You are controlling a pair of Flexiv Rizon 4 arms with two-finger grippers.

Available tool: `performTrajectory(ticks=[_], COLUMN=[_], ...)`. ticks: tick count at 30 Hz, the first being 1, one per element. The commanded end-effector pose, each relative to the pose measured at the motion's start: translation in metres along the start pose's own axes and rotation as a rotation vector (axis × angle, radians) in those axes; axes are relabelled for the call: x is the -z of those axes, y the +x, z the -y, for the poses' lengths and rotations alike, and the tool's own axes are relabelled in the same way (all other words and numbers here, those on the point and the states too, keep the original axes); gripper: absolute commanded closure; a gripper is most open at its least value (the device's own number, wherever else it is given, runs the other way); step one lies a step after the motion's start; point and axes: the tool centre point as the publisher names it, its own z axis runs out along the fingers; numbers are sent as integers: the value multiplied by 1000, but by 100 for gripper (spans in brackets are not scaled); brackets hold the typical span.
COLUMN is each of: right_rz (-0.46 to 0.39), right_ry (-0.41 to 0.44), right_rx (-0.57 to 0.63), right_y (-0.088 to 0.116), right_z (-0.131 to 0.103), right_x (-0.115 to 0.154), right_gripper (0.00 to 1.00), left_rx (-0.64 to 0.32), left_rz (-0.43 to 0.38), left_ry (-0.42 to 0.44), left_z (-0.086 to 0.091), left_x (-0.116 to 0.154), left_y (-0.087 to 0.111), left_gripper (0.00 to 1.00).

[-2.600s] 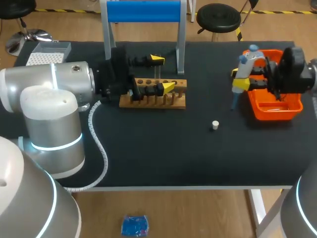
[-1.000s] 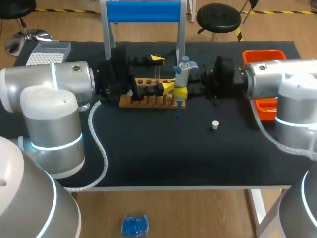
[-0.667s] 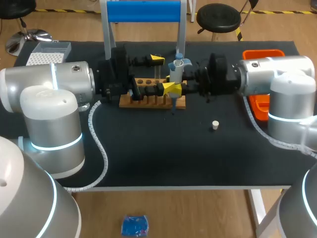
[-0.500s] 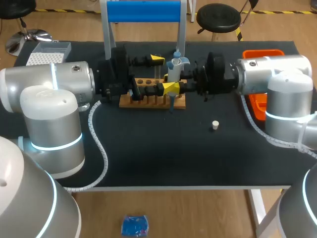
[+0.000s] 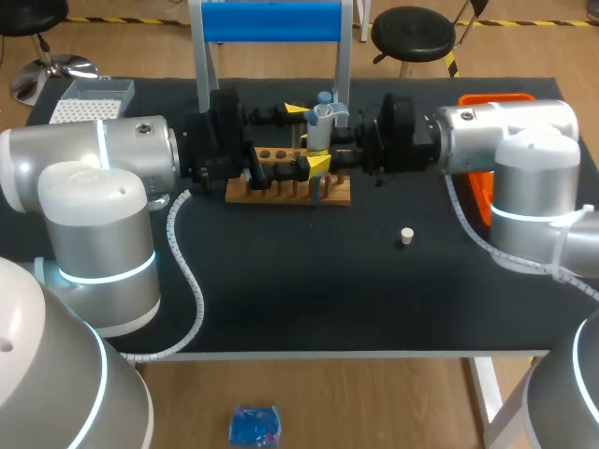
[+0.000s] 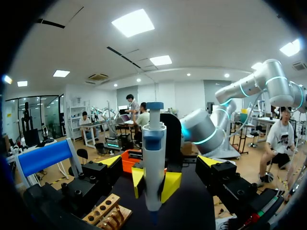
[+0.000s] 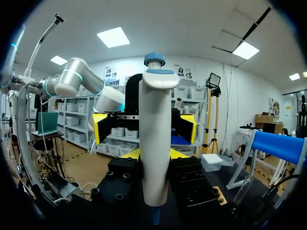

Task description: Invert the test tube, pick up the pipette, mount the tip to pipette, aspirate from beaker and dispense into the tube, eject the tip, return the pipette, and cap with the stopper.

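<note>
My right pincer (image 7: pixel 154 155) is clenched on the pipette (image 7: pixel 154 139), with one yellow tip on each side of the barrel, low on the body. The pipette is upright, blue plunger knob on top and blue lower end pointing down. Seen from above, it hangs over the right end of the wooden rack (image 5: pixel 281 192). The rack sits midway along the table (image 5: pixel 281 299), nearer the far edge than the near one. My left pincer (image 6: pixel 160 162) is released, its fingers spread wide. The pipette stands between them and I see it touching neither. From above, one left finger lies beyond the rack's far side and the other over the rack's top. The two pincers face each other above the rack, and my right arm reaches in past the table's middle. The test tube (image 7: pixel 243 189) is clear and upright, standing in the rack, near a leg of the blue stand (image 5: pixel 271 21). Its foot is hidden, so I cannot tell which hole carries it. The stopper (image 5: pixel 406 236) is small and white, lying on bare table right of the middle, well apart from the rack. The tip box (image 5: pixel 89 101) is at the far left corner. The orange tray (image 5: pixel 474 198) is near the right edge, largely hidden behind my right arm.
</note>
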Motion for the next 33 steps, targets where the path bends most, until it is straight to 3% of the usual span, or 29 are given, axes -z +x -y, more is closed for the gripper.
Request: performTrajectory(ticks=[1, 20, 21, 25, 27, 33], right_rz=[1, 9, 10, 17, 19, 24], right_ry=[-1, -7, -8, -10, -10, -10], right_rx=[1, 13, 14, 16, 17, 16], right_y=[-2, -5, -5, -5, -5, -4], right_z=[2, 0, 0, -1, -1, 0], right_x=[-5, -11, -11, -11, -11, -11], right_gripper=[100, 100, 100, 100, 100, 100], left_rx=[-1, -1, -1, -1, -1, -1], left_rz=[2, 2, 2, 2, 2, 2], left_ry=[1, 1, 1, 1, 1, 1], left_z=[-1, -1, -1, -1, -1, -1], left_x=[0, 0, 0, 0, 0, 0], left_y=[0, 0, 0, 0, 0, 0], left_gripper=[0, 0, 33, 84, 100, 100])
